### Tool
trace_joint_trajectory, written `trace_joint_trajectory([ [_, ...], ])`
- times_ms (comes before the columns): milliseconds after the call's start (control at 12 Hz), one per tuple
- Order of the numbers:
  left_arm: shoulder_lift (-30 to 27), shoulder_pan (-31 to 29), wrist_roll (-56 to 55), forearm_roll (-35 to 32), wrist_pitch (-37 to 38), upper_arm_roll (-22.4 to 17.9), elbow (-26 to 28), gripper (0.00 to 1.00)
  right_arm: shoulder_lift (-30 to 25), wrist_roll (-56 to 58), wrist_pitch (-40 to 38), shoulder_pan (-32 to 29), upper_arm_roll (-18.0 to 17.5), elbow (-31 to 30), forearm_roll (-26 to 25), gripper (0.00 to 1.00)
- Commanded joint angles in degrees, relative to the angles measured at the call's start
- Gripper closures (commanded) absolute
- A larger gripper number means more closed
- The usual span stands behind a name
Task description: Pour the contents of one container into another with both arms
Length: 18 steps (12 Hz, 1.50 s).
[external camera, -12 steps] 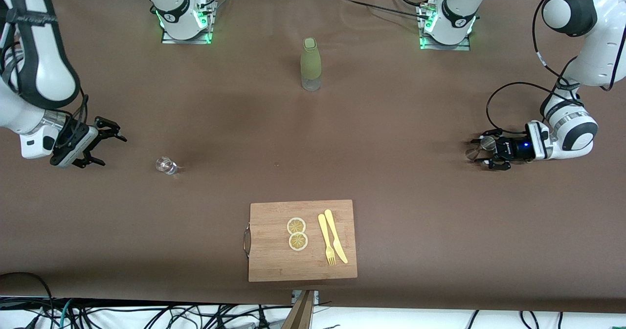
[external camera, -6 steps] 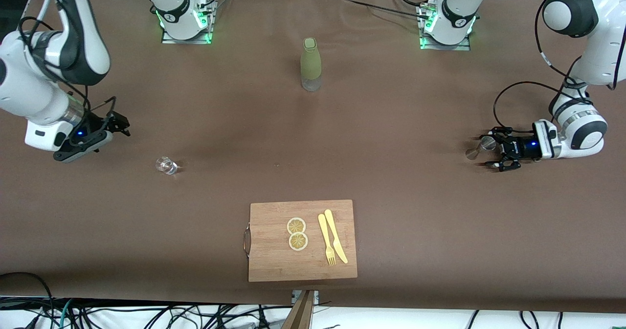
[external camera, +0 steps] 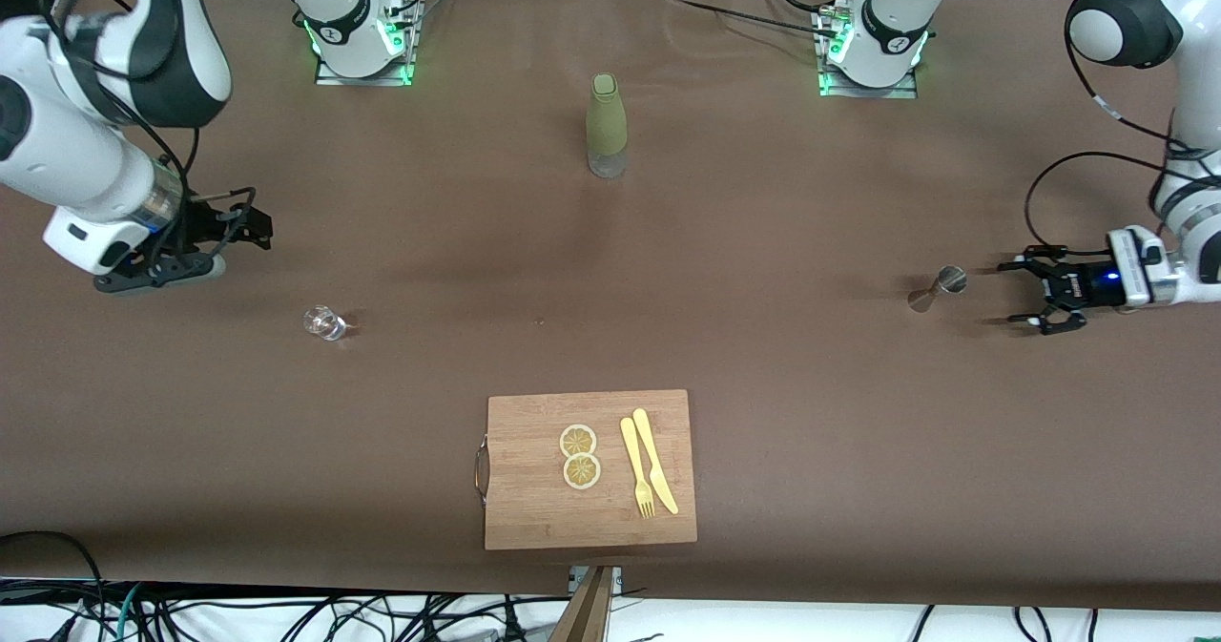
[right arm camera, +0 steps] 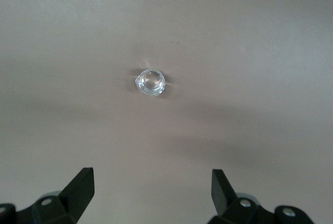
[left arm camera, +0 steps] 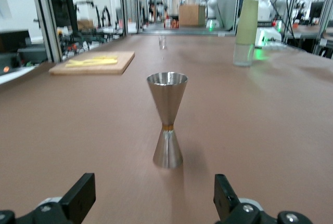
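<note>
Both containers stand free on the table, so by my reading the pouring is done or not begun; nothing is held. The steel hourglass jigger (external camera: 937,288) stands upright toward the left arm's end from the cutting board (external camera: 534,518), and farther from the front camera than it. The left gripper (external camera: 1028,291) is just beside the jigger, its 2 fingers spread, empty. The small clear glass (external camera: 324,322) stands toward the right arm's end from the board. The right gripper (external camera: 250,227) hangs high above the table, well away from the glass, spread too. Any next grasp needs a centred, level close: the jigger's waist is narrow and smooth.
</note>
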State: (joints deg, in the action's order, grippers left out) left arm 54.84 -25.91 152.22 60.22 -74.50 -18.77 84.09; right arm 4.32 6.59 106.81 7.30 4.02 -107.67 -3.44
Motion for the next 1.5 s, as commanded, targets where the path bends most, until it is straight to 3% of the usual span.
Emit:
trace_joint_trajectory([
  [0,-3.23,3.13,-7.95,-2.82,0.76,-4.41,-4.36,0.0,-0.19,-2.81,-10.01,0.0,-0.33,8.41,-0.52,0.0],
  [249,-9.29,10.07,-21.48,-3.7,0.76,-11.71,-4.64,0.0,-0.9,-3.33,-15.57,0.25,-0.42,13.62,-0.78,0.0],
  [582,-15.8,25.44,-40.28,-3.7,1.19,-25.5,-3.94,0.0,-1.42,-3.33,-18.3,-2.11,0.02,15.82,-0.35,0.0],
  [998,-20.9,33.01,-71.48,-5.19,2.52,-26.76,-4.38,0.0,-3.18,-3.86,-19.54,-3.0,1.51,16.35,0.71,0.0],
  [1413,-21.79,39.88,-89.0,-5.02,2.08,-27.2,-6.57,0.0,-3.18,-5.44,-20.24,-3.0,1.78,16.35,2.2,0.0],
])
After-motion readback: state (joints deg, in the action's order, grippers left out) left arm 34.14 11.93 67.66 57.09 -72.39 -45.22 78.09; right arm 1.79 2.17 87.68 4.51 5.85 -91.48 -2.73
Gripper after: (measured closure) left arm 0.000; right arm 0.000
